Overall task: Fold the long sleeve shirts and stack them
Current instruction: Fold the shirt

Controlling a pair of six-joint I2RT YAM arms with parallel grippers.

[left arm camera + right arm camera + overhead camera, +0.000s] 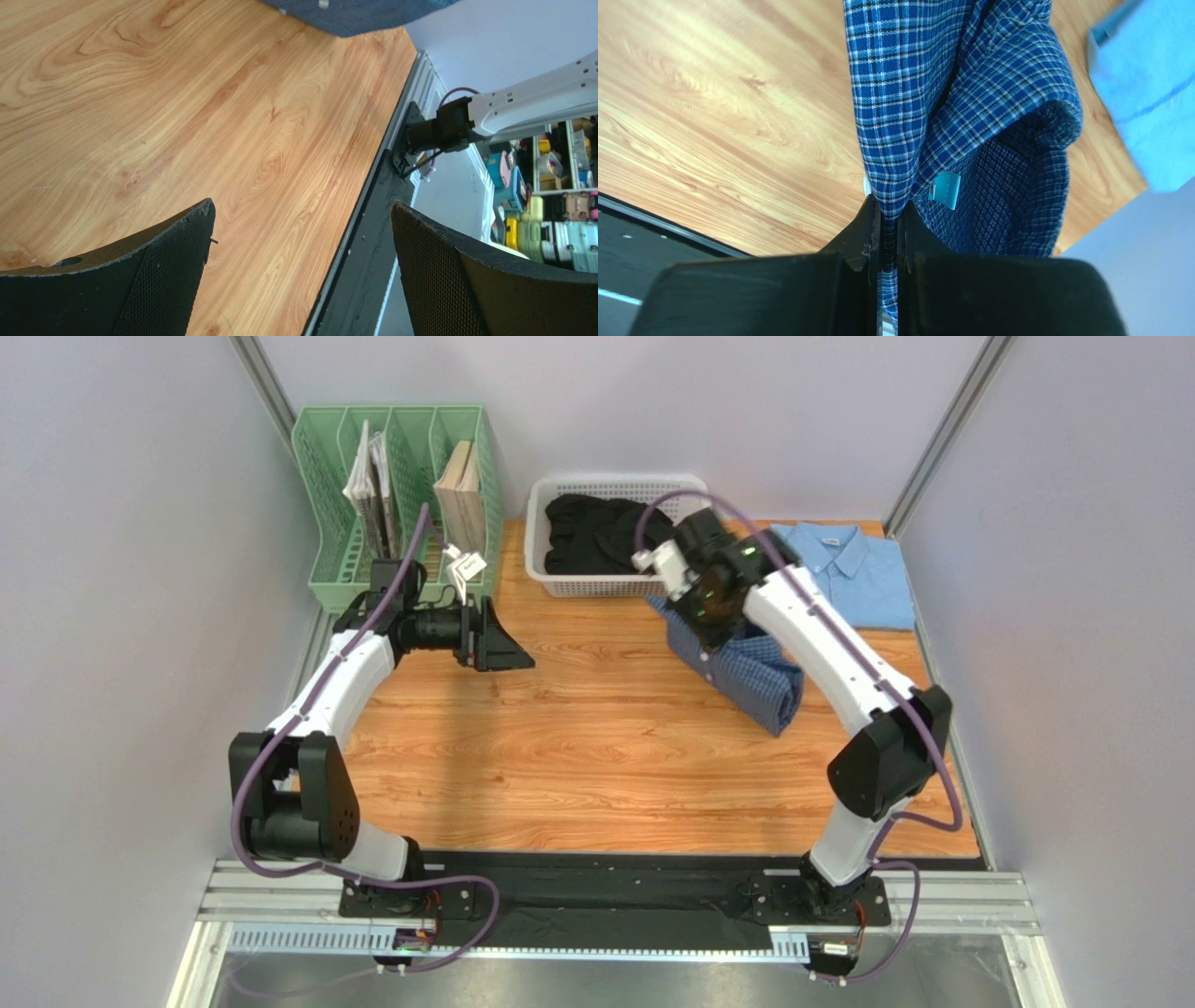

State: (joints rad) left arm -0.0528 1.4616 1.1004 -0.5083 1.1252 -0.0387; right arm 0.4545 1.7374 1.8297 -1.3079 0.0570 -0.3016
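Observation:
A dark blue checked shirt (pixel 746 669) hangs bunched from my right gripper (pixel 706 611), its lower part trailing onto the wooden table (pixel 589 756) right of centre. In the right wrist view the right gripper (pixel 887 210) is shut on a fold of this checked shirt (pixel 962 105). A plain light blue shirt (pixel 846 571) lies folded flat at the back right corner; its edge (pixel 1144 91) shows in the right wrist view. My left gripper (pixel 512 640) hovers open over the table's left part, nothing between its fingers (pixel 168 266).
A white basket (pixel 561 577) holding dark clothing (pixel 596 532) stands at the back centre. A green file rack (pixel 393 490) with books stands at the back left. Grey walls enclose the table on three sides.

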